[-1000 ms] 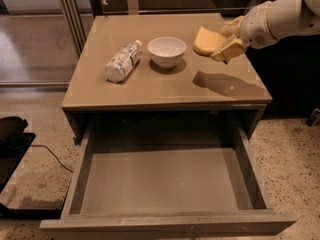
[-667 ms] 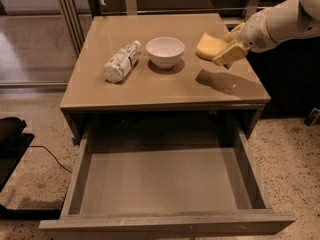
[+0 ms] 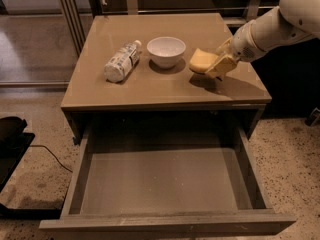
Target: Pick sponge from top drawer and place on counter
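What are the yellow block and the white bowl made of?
The pale-yellow wavy-edged sponge looks like soft matte foam: dull surface, rounded edges. The cream end effector grips it just above the right side of the glossy tan counter. The round white bowl seems glazed ceramic or hard plastic: smooth, faintly shiny; I cannot tell which.

We've got a pale-yellow sponge point(image 3: 201, 60) in the cream gripper point(image 3: 215, 61) over the tan counter point(image 3: 165, 88), plus a white bowl point(image 3: 166, 49) and a grey-brown top drawer point(image 3: 160, 181).
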`<state>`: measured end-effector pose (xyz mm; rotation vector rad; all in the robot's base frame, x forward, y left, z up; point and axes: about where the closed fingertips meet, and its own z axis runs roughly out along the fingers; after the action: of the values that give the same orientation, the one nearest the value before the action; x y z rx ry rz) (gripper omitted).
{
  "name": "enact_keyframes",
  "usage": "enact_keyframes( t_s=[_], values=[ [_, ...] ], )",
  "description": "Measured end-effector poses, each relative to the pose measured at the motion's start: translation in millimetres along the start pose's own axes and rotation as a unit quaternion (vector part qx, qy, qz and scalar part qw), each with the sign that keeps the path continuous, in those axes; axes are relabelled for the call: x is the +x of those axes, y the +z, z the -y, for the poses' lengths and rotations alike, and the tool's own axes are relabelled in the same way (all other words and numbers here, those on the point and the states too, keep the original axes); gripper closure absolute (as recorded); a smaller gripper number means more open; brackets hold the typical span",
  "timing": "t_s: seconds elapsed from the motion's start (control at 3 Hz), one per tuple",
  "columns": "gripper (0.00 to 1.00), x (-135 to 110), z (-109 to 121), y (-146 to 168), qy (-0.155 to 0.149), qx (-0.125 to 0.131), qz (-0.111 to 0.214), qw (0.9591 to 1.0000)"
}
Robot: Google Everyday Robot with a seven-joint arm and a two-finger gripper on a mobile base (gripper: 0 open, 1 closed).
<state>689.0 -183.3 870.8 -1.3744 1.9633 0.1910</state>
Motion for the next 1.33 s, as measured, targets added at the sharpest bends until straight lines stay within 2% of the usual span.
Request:
enact_keyframes(
  t_s=[0.33, 1.33],
  values=[
    [0.81, -1.8, -11.3, 20.1, -0.003, -0.013, -0.016, 0.9998],
    [0.11, -1.7, -11.9, 21.2, -0.003, -0.014, -0.017, 0.9998]
  ],
)
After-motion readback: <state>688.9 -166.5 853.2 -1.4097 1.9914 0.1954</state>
